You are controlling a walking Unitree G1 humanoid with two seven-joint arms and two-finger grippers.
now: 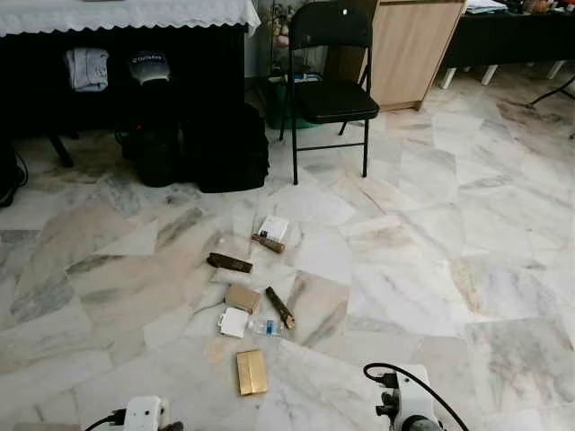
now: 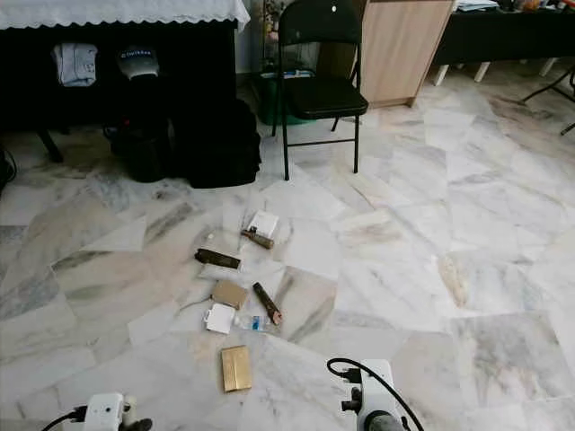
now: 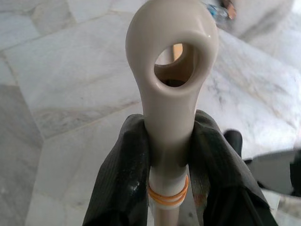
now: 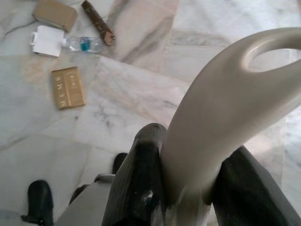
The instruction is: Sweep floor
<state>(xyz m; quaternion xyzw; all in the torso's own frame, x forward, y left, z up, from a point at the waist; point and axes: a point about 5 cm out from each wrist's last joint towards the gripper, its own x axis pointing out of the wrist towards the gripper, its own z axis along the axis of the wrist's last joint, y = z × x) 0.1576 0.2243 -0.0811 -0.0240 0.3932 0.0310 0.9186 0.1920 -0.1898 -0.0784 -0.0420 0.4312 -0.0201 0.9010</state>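
Observation:
Litter lies scattered on the marble floor just ahead: a gold box (image 1: 252,372), a white box (image 1: 234,321), a small clear bottle (image 1: 267,327), a tan box (image 1: 242,297), a brown stick-shaped wrapper (image 1: 279,307), a dark bar (image 1: 230,262) and a white card (image 1: 274,226). My left gripper (image 3: 170,136) is shut on a beige handle (image 3: 171,56) with a hole in its end and orange bands lower down. My right gripper (image 4: 197,155) is shut on a second beige handle (image 4: 221,103) with a looped end. Both wrists (image 1: 409,400) show at the bottom edge of the eye views.
A black folding chair (image 1: 331,94) stands behind the litter. Black bags (image 1: 225,144) sit under a table with a white cloth (image 1: 126,13) at the back left. A wooden cabinet (image 1: 413,49) stands at the back right. Open marble floor (image 1: 467,251) stretches to the right.

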